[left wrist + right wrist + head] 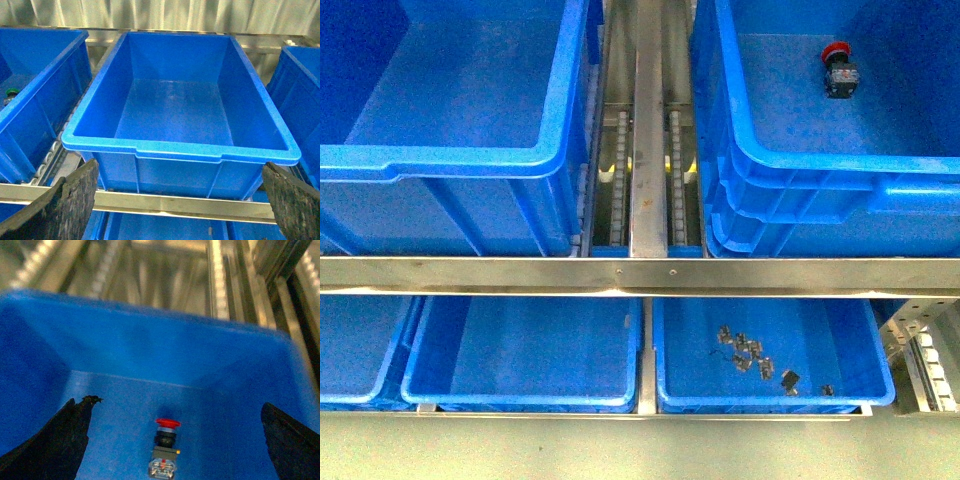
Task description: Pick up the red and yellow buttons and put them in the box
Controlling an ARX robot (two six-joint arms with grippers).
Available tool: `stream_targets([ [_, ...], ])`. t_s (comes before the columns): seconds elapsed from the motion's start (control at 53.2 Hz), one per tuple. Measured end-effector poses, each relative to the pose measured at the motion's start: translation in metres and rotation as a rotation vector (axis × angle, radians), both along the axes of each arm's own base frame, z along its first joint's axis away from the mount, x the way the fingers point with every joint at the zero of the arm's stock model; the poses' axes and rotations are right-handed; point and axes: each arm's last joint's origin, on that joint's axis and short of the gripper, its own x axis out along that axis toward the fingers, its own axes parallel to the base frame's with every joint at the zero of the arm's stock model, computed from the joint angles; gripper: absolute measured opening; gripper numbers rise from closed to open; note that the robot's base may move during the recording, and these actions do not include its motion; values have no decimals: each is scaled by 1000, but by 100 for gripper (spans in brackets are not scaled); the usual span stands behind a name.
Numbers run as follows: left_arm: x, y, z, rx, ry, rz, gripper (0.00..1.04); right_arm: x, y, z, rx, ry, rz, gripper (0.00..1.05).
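A red button [838,68] lies on its side on the floor of the large deep blue crate [740,150] at the upper right. In the right wrist view the red button [165,447] shows its red cap, black body and clear block. My right gripper [176,404] hangs open above it, with a dark finger [55,440] on either side and nothing held. My left gripper [180,165] is open in front of the other large deep blue box [180,150], which is empty; the front view shows that box [470,160] at upper left. No yellow button is in view. Neither arm appears in the front view.
A steel rail [640,272] crosses in front of the crates, and a roller track [650,150] runs between them. Below sit shallower blue trays [520,395]; one tray [880,385] holds small metal parts [750,350]. Another crate [45,95] holds a green-capped item [11,92].
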Motion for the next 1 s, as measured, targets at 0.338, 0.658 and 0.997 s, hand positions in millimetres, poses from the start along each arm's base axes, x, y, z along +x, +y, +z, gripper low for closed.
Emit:
stream_targets([
  [0.338,0,0,0,0,0,0,97,-224,-16,-62,244,282,-162,98],
  [0.658,0,0,0,0,0,0,97,-259,-19,-67,172,-177,-60,63],
  [0.997,0,0,0,0,0,0,97,-309,-32,-80,133,-209,-65,4],
])
